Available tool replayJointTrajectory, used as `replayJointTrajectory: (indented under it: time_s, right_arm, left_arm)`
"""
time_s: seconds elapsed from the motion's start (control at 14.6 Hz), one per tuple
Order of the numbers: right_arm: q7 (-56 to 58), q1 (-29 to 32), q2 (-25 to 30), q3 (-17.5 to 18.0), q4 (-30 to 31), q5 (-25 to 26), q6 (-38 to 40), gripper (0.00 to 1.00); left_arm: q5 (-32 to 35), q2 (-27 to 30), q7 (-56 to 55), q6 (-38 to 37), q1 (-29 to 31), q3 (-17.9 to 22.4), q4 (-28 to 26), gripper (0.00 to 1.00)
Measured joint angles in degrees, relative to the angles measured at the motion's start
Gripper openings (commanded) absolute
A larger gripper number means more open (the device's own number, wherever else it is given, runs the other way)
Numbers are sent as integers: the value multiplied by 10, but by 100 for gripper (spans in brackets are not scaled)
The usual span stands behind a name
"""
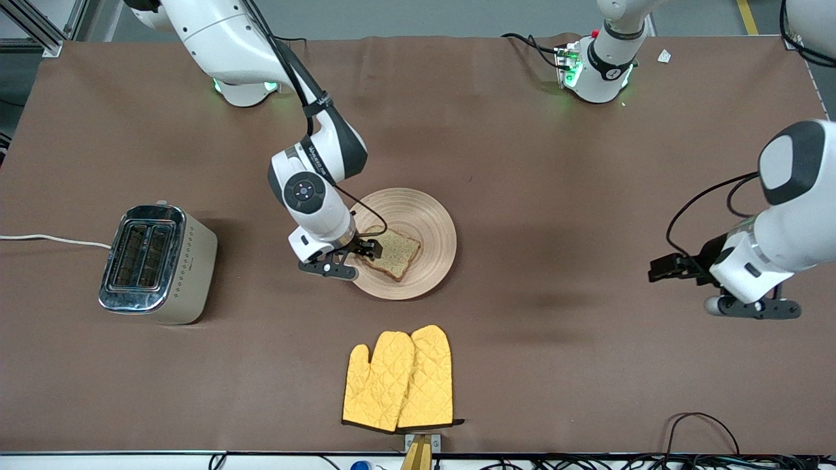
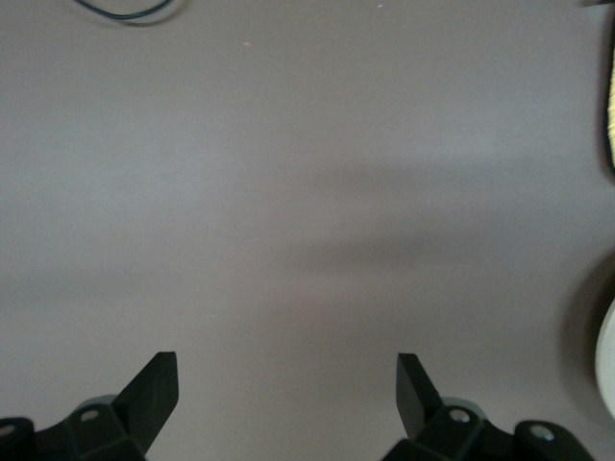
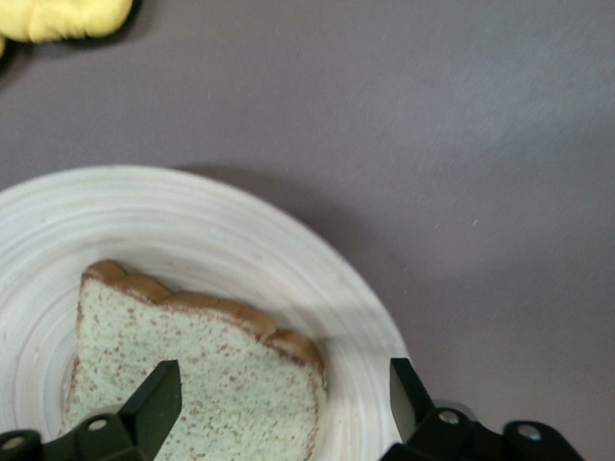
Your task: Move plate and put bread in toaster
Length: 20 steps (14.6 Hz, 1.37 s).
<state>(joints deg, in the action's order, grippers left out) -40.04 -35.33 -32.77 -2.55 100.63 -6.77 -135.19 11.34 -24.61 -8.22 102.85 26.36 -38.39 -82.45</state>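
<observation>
The bread [image 1: 394, 252], a brown speckled slice, lies on the round wooden plate [image 1: 428, 219] in the middle of the table. My right gripper [image 1: 353, 259] hangs low over the bread's edge toward the right arm's end, open. In the right wrist view the right gripper [image 3: 283, 399] has one finger over the bread [image 3: 192, 384] and the other over the plate [image 3: 240, 240]. The chrome-topped toaster [image 1: 157, 261] stands toward the right arm's end, slots up. My left gripper [image 1: 751, 307] waits open over bare table at the left arm's end; the left wrist view shows this gripper [image 2: 286, 384] holding nothing.
A pair of yellow oven mitts [image 1: 398, 378] lies nearer the front camera than the plate; a corner of a mitt [image 3: 67, 19] shows in the right wrist view. The toaster's white cord [image 1: 52, 239] runs off the table's end. The brown table cover [image 1: 555, 163] spreads between the plate and the left arm.
</observation>
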Motion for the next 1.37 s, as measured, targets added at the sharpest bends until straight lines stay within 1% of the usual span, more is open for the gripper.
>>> replayJointTrajectory:
  time_s: [0.21, 0.27, 0.34, 0.48, 0.62, 0.69, 0.76, 0.82, 0.89, 1.03, 1.1, 1.17, 1.37]
  right_arm:
    - [-6, -7, -9, 0, 3, 0, -1, 70]
    - [-7, -8, -11, 0, 4, 0, -1, 67]
    - [-10, -9, -14, 0, 5, 0, -2, 66]
    - [-13, -11, -19, 0, 5, 0, -5, 63]
    - [-13, -13, -24, 0, 6, 0, -15, 57]
    - [-14, -14, -29, 0, 6, 0, -20, 51]
    - [-16, -15, -32, 0, 6, 0, -24, 43]
    - [-18, -16, -32, -1, 6, 0, -25, 34]
    - [-20, -17, -32, -1, 5, 0, -26, 22]
    - [-21, -18, -32, -1, 4, -1, -26, 3]
    - [-21, -18, -31, -1, 4, -1, -26, 0]
    - [-21, -18, -31, -1, 3, -1, -26, 0]
    - [-21, -19, -30, -1, 3, -2, -22, 0]
  left_arm:
    - [3, 25, 0, -65, 7, 0, 21, 100]
    - [3, 27, 0, -83, 8, 0, 26, 100]
    - [3, 27, 0, -99, 8, 0, 29, 100]
    - [3, 29, 0, -110, 7, 0, 34, 100]
    - [3, 34, 0, -123, 7, -1, 38, 100]
    - [3, 37, 0, -137, 7, -1, 39, 100]
    - [3, 39, 0, -149, 7, 0, 41, 100]
    - [3, 43, 0, -158, 6, 2, 44, 100]
    - [0, 51, 1, -165, 3, 8, 47, 100]
    - [-33, 74, 3, -175, -7, 27, 50, 100]
    - [-59, 87, 3, -177, -17, 44, 50, 100]
    - [-81, 100, 4, -178, -30, 64, 49, 100]
    - [-98, 140, 1, -178, -87, 118, 33, 100]
